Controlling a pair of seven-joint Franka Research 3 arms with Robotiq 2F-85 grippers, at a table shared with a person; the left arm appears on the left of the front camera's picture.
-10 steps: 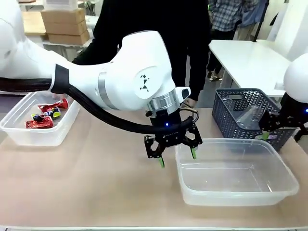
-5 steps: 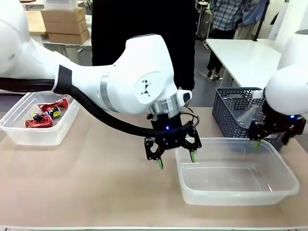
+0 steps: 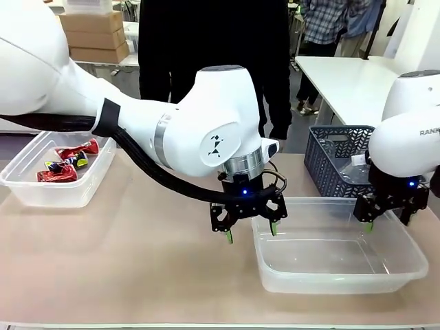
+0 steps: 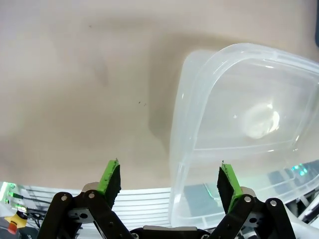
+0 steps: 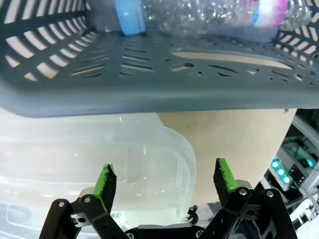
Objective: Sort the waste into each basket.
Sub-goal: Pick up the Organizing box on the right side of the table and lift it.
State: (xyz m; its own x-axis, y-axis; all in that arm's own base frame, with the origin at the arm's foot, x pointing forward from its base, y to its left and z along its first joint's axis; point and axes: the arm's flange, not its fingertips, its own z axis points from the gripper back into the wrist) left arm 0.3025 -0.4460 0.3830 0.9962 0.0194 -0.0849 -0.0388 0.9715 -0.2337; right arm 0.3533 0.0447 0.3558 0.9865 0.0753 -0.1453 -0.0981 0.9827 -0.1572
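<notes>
We have the cans (image 3: 67,163) sorted in the left tub (image 3: 48,196); the right tub (image 3: 337,280) is empty and a bottle (image 5: 209,12) waits in the dark basket (image 3: 323,168). Left gripper (image 3: 251,233) and right gripper (image 3: 386,221) hang empty, fingers apart

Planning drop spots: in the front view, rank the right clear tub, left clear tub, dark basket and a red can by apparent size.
1. Right clear tub: largest, though nearest.
2. Left clear tub and dark basket: alike; basket partly hidden.
3. Red can: smallest.
</notes>
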